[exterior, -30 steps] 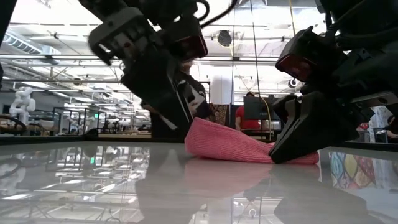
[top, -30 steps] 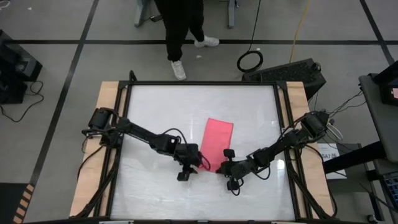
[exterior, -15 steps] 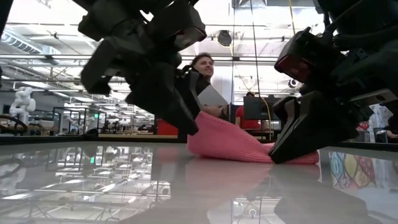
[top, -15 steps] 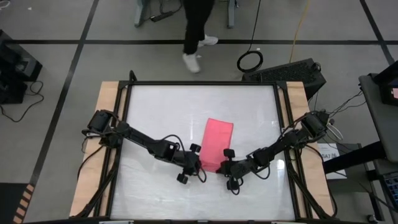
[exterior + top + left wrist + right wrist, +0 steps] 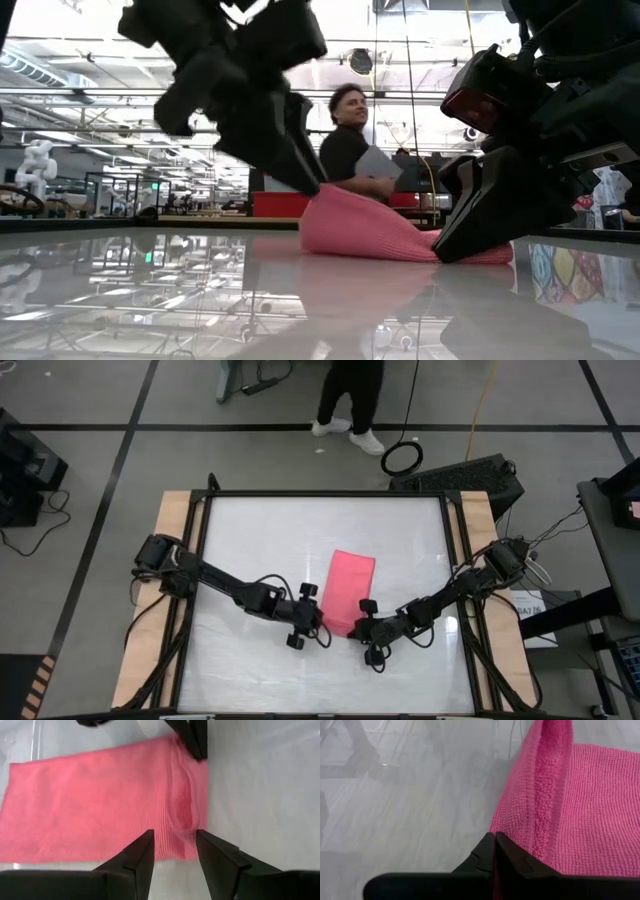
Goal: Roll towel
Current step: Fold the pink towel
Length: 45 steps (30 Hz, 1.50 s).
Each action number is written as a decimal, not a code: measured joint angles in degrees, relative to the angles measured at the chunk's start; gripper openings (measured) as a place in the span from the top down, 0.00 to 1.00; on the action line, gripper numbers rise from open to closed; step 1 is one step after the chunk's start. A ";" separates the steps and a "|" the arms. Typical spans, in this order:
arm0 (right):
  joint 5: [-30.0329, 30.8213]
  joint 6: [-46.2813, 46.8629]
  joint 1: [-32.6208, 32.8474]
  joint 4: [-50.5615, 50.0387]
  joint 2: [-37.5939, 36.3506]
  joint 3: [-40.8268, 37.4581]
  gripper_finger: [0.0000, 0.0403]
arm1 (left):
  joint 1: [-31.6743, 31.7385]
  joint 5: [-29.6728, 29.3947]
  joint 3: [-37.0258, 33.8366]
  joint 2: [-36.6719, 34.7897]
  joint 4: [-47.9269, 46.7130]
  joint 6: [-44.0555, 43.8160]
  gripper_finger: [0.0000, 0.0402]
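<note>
— Where's the towel (image 5: 350,591)?

— Centre of the high view, a folded pink strip on the table (image 5: 250,530). My right gripper (image 5: 352,630) is closed, pinching its lower corner; the left gripper (image 5: 319,628) stands part open over the other corner, gripping nothing.

— How do I start the roll clean?

— I'd close the left on its corner, then turn both together, level, so the fold stays straight.

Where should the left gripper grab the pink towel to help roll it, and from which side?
Take the towel at its free near corner, beside the raised fold, coming from the left arm's side. The left gripper is open there; the right gripper already pinches the other corner.
</note>
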 joint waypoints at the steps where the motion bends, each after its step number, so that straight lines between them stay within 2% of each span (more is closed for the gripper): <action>1: 0.00 0.11 0.00 0.00 0.00 0.00 0.99 | 0.00 0.00 0.00 -0.36 0.34 -0.44 0.62; 4: 0.00 0.14 0.00 0.00 0.00 0.00 0.99 | 0.00 0.97 0.04 -1.98 0.77 -1.41 0.62; 6: -0.02 0.14 0.00 -0.04 0.02 0.00 0.99 | 0.08 6.11 0.13 -2.67 2.85 -1.44 0.62; 10: -0.26 0.14 -0.28 -0.09 0.00 0.00 0.99 | -0.06 20.37 0.13 -2.59 6.02 -1.77 0.62; 12: -0.26 0.12 -0.43 -0.09 0.00 0.01 0.99 | -0.11 22.77 0.17 -1.70 7.06 -1.25 0.62; 16: -0.32 0.14 -0.62 -0.03 0.01 0.00 0.99 | 0.50 20.74 0.07 1.09 6.35 1.66 0.62; 21: -0.29 1.06 -0.63 -0.04 0.02 0.00 0.99 | 1.73 13.52 0.05 2.80 6.43 4.70 0.62; 24: -0.30 1.43 -0.63 -0.02 0.02 0.00 0.99 | 2.32 11.47 0.09 2.71 7.43 7.45 0.62; 30: -0.31 1.47 -0.66 -0.07 -0.11 0.00 0.99 | 3.15 17.10 0.10 3.69 5.28 10.35 0.62; 45: -0.31 3.30 -0.66 -0.07 -0.22 0.00 0.99 | 3.76 16.34 0.09 3.65 4.85 9.64 0.62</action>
